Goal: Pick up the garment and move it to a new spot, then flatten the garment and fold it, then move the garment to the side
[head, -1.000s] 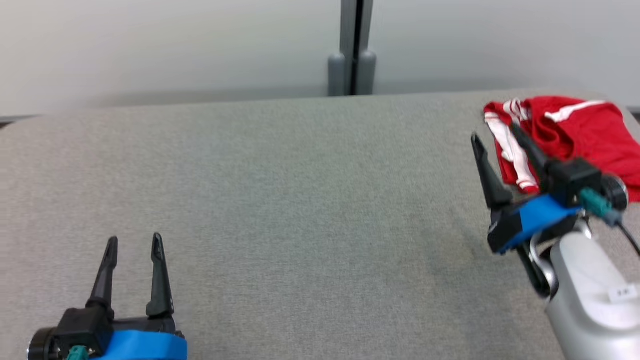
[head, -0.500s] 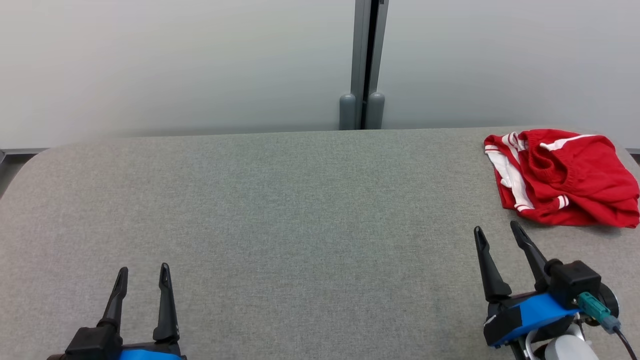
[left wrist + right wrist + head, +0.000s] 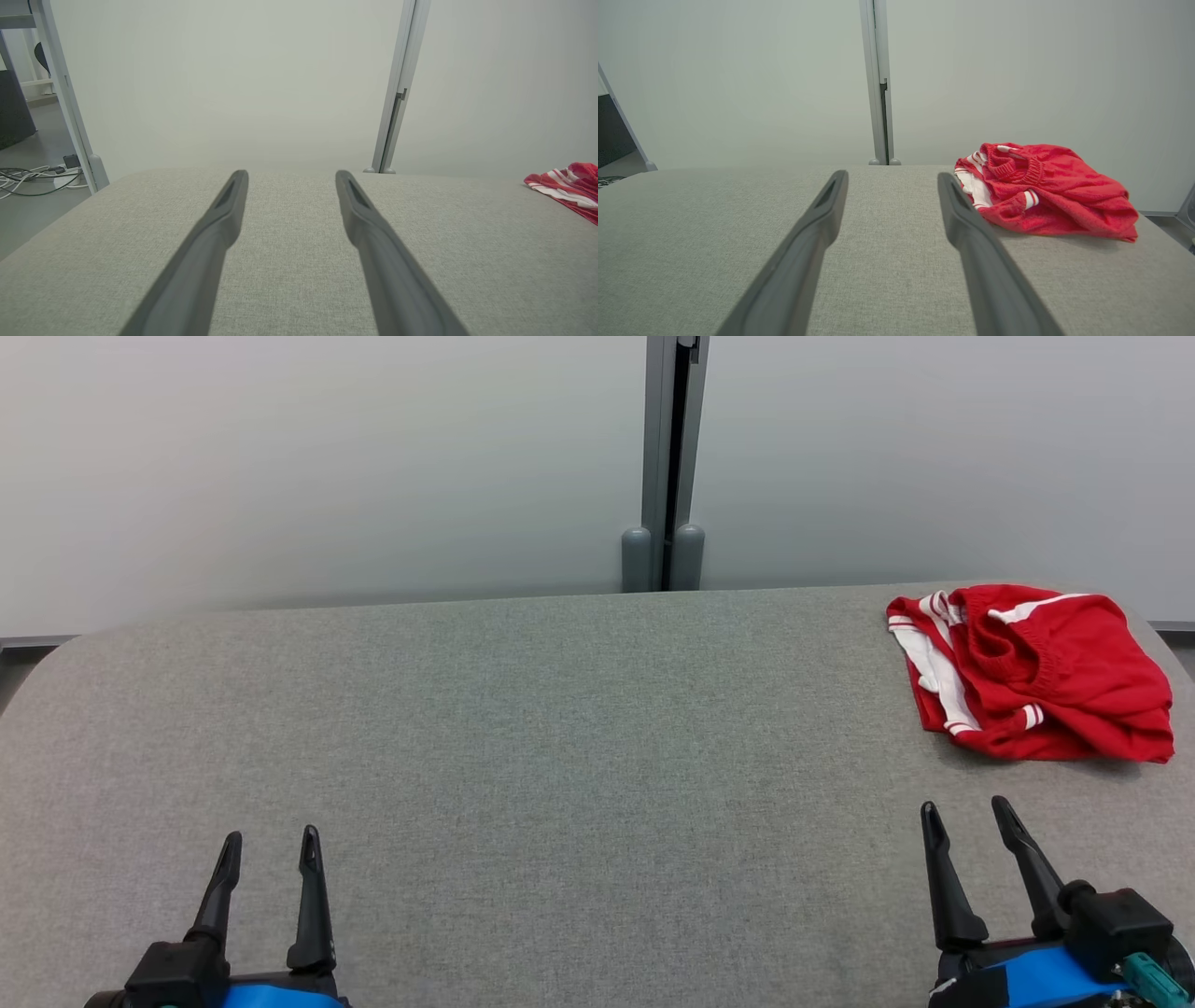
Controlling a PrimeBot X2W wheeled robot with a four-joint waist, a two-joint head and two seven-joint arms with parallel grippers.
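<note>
Red and white on grey, on my screen.
I see a crumpled red cloth garment with white stripes on the plain light-grey woven tabletop; the left gripper and right gripper are black with blue bands.

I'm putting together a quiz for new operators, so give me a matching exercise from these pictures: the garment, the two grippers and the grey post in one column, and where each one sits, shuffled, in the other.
Column one
1. garment
2. left gripper
3. right gripper
4. grey post

Column two
A. lower right of the head view, open, apart from the garment
B. behind the far edge of the table, near the middle
C. lying bunched at the table's far right
D. lower left of the head view, open, over bare table

Pairs: 1-C, 2-D, 3-A, 4-B
</note>
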